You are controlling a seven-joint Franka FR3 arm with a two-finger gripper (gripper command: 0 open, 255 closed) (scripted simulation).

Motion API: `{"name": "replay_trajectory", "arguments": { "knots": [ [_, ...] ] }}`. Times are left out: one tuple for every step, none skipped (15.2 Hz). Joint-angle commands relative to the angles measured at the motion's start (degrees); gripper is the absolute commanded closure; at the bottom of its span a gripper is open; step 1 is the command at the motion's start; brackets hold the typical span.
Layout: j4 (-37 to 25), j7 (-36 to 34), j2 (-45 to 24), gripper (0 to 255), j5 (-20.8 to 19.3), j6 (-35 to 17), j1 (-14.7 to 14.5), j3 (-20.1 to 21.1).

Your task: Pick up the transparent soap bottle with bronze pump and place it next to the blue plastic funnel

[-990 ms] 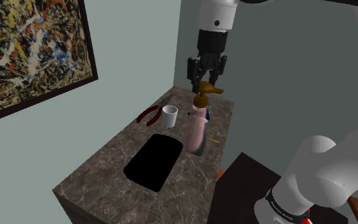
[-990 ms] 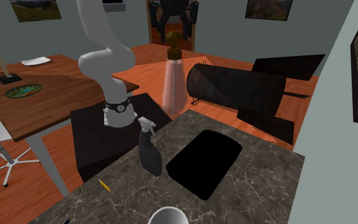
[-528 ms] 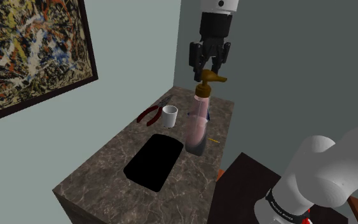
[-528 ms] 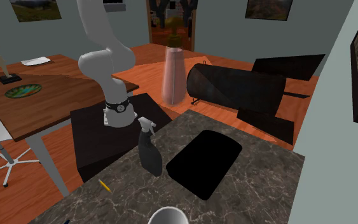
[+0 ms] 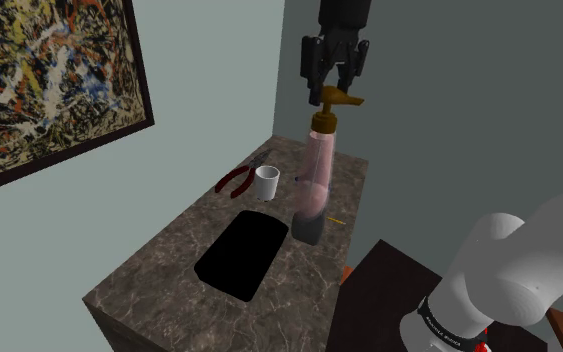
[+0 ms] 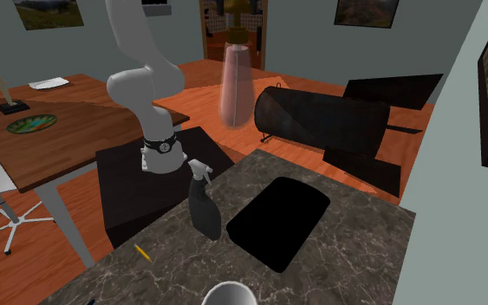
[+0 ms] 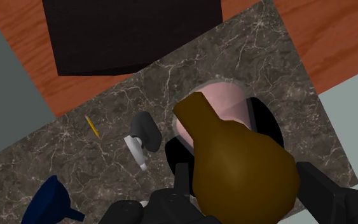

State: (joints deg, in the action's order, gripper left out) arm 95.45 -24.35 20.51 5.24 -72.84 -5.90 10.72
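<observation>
Black two-finger gripper point(image 5: 333, 80) clamped on the bronze pump head point(image 5: 336, 99) of a transparent, pink-tinted soap bottle point(image 5: 317, 160). In the wrist view one finger stands on each side of the pump, pressed against it.

- Soap bottle hangs upright below the gripper, its base clear of the dark marbled counter point(image 5: 159, 270). In the second exterior view it floats high, with the room's floor behind it.
- Likely reason for holding the pump: the head is the narrow part, and the body looks too wide for the jaws. Held from the top, the bottle hangs plumb.
- Height probably serves clearance. A dark grey spray bottle point(image 6: 204, 206) stands on the counter roughly between the soap bottle and the blue funnel point(image 7: 49, 201). A low carry could knock it.
- Funnel sits on the counter well apart from the soap bottle, beyond the spray bottle.

Count on the counter:
- one blue funnel
- one spray bottle
- one short yellow pencil point(image 6: 142, 252), lying flat near the spray bottle
- one plain white cup point(image 5: 267, 182)
- one pair of red-handled pliers point(image 5: 234, 181), just beside the cup
- one black rectangular flat object point(image 5: 241, 256), lying on the top

Held in the air: one soap bottle.

Judgement: pick done; carry and set-down beside the funnel not yet done.
</observation>
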Motion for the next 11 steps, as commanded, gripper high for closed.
{"name": "replay_trajectory", "arguments": {
  "knots": [
    [-2.3,-0.2,-0.7,255,-0.1,1.6,0.0,0.0],
    [-3.6,-0.3,-1.2,255,-0.1,2.4,0.0,0.1],
    [-5.0,-0.4,-1.7,255,-0.2,3.3,0.1,0.1],
    [-6.4,-0.5,-2.2,255,-0.2,4.1,0.1,0.1],
    [-7.8,-0.6,-2.8,255,-0.3,5.0,0.1,0.2],
    [-9.2,-0.7,-3.4,255,-0.4,5.9,0.1,0.2],
    [-10.7,-0.8,-4.0,255,-0.4,6.7,0.1,0.3],
    [-12.2,-1.0,-4.6,255,-0.5,7.7,0.1,0.3],
    [-13.8,-1.1,-5.3,255,-0.6,8.6,0.1,0.4],
    [-15.4,-1.2,-5.9,255,-0.7,9.5,0.1,0.5],
    [-17.1,-1.4,-6.7,255,-0.7,10.5,0.1,0.6]
  ]
}}
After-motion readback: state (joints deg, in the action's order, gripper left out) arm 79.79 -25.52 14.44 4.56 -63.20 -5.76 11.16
